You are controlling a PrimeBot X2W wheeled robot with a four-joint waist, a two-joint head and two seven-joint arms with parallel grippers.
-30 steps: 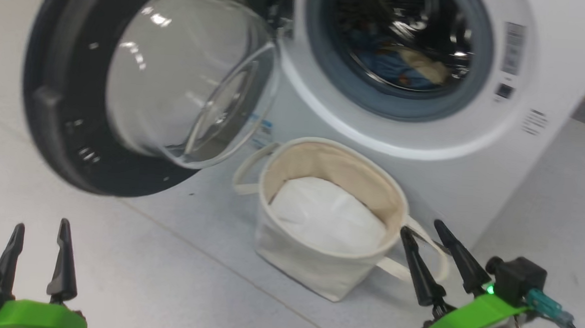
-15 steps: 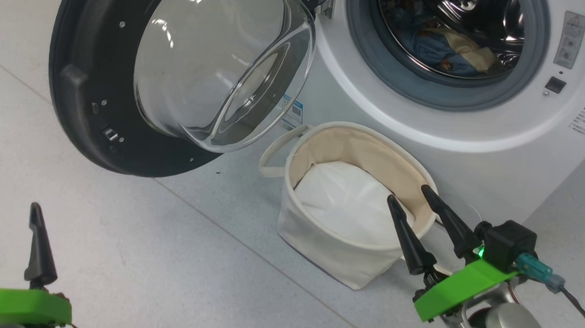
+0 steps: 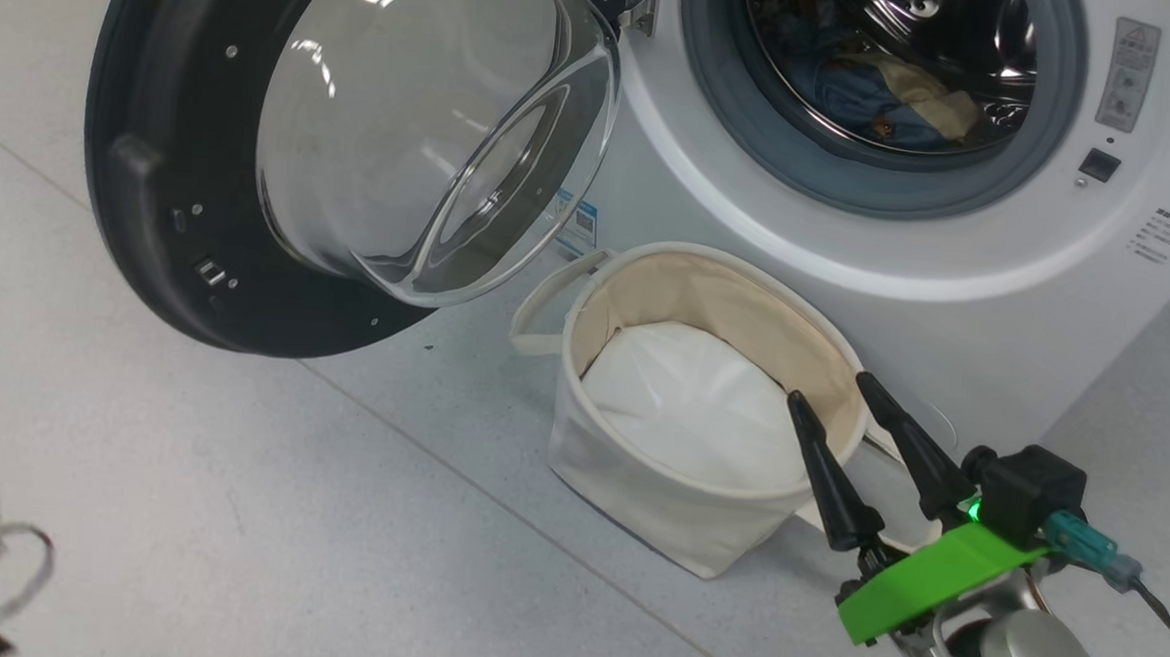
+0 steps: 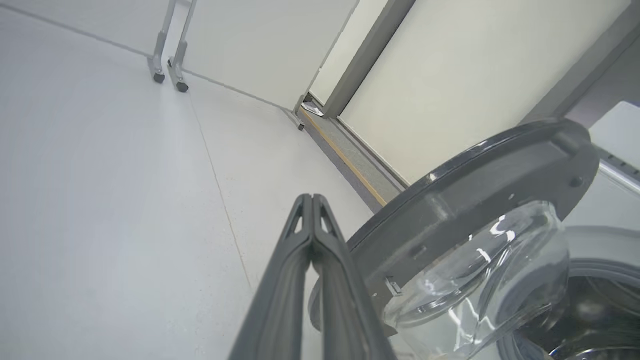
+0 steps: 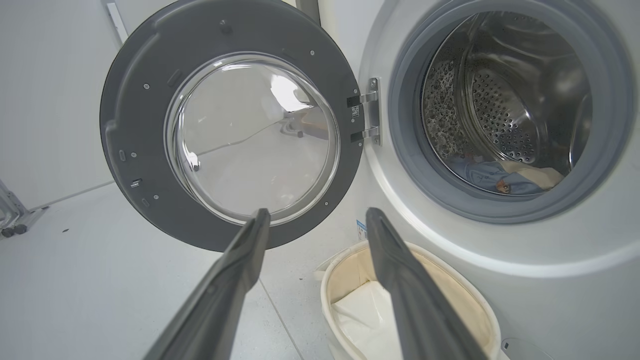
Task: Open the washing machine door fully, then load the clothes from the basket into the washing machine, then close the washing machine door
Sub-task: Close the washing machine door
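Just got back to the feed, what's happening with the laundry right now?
The clothes lie inside the washing machine drum, and the basket holds just a white liner pad. The door stands wide open, not yet closed. The right gripper hovers open near the basket, holding nothing; the left gripper is shut and empty, near the door.

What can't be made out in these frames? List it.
- Left gripper: head view, blurred and cut by the left edge.
- Clothes: head and right wrist views, partly behind the grey seal; count unclear.
- Basket: anything under the white liner pad, hidden by the pad.
- Washing machine labels: head view, too small to read.
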